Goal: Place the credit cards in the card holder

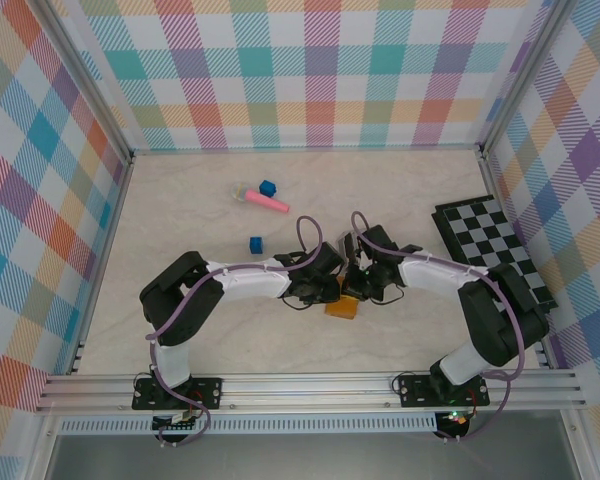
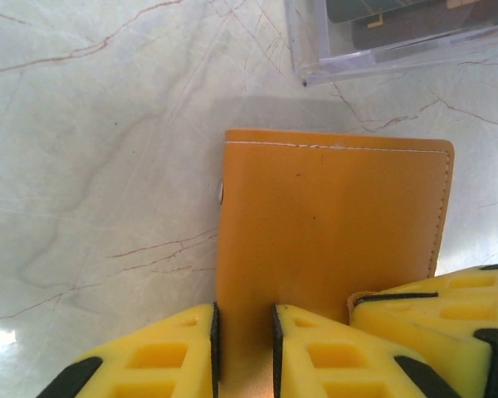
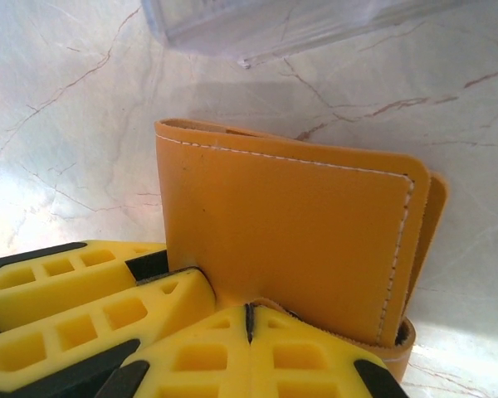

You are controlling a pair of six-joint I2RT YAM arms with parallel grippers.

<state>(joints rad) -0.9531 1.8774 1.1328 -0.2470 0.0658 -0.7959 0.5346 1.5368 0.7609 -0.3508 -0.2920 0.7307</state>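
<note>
**A:** Where does everything sit?

**B:** On the tabletop (image 1: 180, 220), the chequered board (image 1: 490, 250) lies along the right edge. The card holder (image 1: 342, 307) is mid-table, closer to the near edge, with both arms meeting over it.

**A:** And the grips?

**B:** The left gripper (image 2: 245, 323) is closed to a narrow gap on the card holder's edge. The right gripper (image 3: 249, 313) is pinched fully together on one leather leaf.

**A:** The credit cards (image 2: 415, 25)?

**B:** They lie in a clear case (image 2: 382, 60) just beyond the card holder. None are slotted.

**A:** Which step, then?

**B:** Opening it, I'd judge. Next the leaves need parting to bare the slots; then one gripper must let go to fetch a card.
</note>
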